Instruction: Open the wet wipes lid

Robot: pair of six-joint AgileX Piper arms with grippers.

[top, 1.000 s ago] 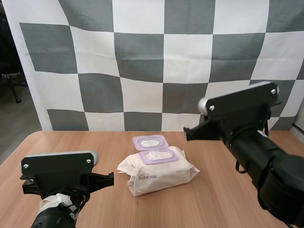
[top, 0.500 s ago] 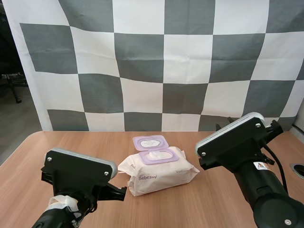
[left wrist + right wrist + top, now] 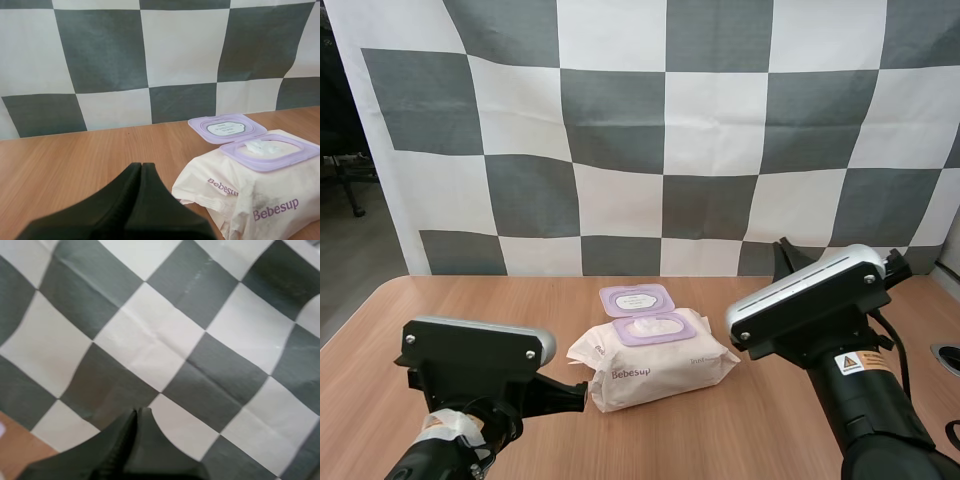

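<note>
Wet wipes lid (image 3: 637,298) lies flipped fully back, flat at 12 o'clock of the purple opening frame (image 3: 252,161), so a white wipe (image 3: 261,146) shows and the task looks done. The pack (image 3: 660,365) rests mid-bench (image 3: 450,300). The left gripper (image 3: 577,394), fingers pressed together on nothing, sits low at the pack's 8 o'clock, just beside its crimped end; contact is unclear. The right gripper (image 3: 136,412), likewise closed and empty, points upward at 2 o'clock, probably kept clear.
</note>
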